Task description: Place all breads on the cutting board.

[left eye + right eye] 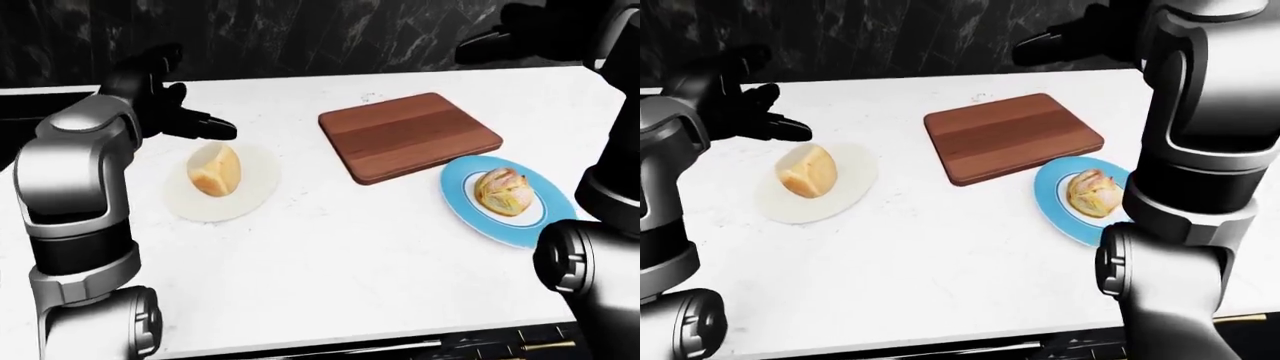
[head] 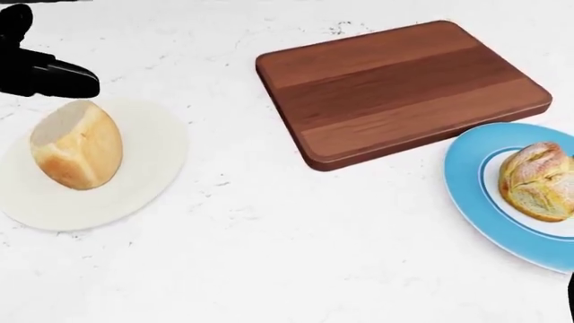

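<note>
Left hand (image 1: 170,112), fingers spread and grasping nothing, hovers above the white desk (image 1: 330,247) just beyond a cream plate (image 1: 250,187) bearing a half loaf (image 1: 214,169). The bare cutting board (image 2: 404,84) lies at centre. A crusty roll (image 2: 538,180) rests on a blue plate (image 2: 466,182). Right hand (image 1: 1065,37), raised near the dark wall, fingers extended, empty.

Left hand (image 1: 170,112) and right hand (image 1: 1070,41) raised, fingers spread.
</note>
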Robot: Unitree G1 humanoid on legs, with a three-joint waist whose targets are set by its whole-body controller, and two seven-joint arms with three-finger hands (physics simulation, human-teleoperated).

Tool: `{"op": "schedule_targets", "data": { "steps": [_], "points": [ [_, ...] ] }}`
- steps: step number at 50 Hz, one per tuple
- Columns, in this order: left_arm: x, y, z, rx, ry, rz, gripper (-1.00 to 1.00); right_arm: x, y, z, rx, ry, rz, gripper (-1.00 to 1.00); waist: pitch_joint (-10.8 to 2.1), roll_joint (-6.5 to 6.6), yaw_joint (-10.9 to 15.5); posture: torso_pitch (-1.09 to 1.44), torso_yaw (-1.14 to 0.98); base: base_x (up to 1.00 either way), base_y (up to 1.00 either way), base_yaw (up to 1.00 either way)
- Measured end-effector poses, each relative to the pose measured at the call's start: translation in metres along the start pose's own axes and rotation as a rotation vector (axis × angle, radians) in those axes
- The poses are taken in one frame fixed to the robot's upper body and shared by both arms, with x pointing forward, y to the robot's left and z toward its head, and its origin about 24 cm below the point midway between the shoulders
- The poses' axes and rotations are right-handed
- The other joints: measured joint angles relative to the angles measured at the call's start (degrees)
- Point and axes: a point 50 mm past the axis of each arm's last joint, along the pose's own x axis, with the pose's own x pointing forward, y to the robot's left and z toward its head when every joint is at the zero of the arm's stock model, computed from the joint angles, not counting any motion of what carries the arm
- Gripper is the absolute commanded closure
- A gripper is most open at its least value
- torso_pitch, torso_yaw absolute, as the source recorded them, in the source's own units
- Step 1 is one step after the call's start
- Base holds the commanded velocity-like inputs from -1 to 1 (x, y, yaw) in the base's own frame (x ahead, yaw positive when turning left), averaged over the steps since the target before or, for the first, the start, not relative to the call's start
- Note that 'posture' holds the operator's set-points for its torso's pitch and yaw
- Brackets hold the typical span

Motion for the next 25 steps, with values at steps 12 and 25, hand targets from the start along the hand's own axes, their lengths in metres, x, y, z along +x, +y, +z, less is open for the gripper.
{"op": "schedule_targets", "data": {
  "steps": [12, 25],
  "points": [
    [-0.004, 0.002, -0.008, 0.009, 0.008, -0.011, -0.39, -0.001, -0.001, -0.006, 0.000, 0.004, -0.004, -1.00, 0.03, 0.14, -0.1, 0.00, 0.00, 0.00, 0.00, 0.00],
    [-0.012, 0.005, -0.013, 0.033, 0.001, -0.010, -0.47, -0.005, 0.001, -0.010, 0.005, 0.007, -0.002, -1.00, -0.08, 0.22, -0.1, 0.00, 0.00, 0.00, 0.00, 0.00]
  ]
}}
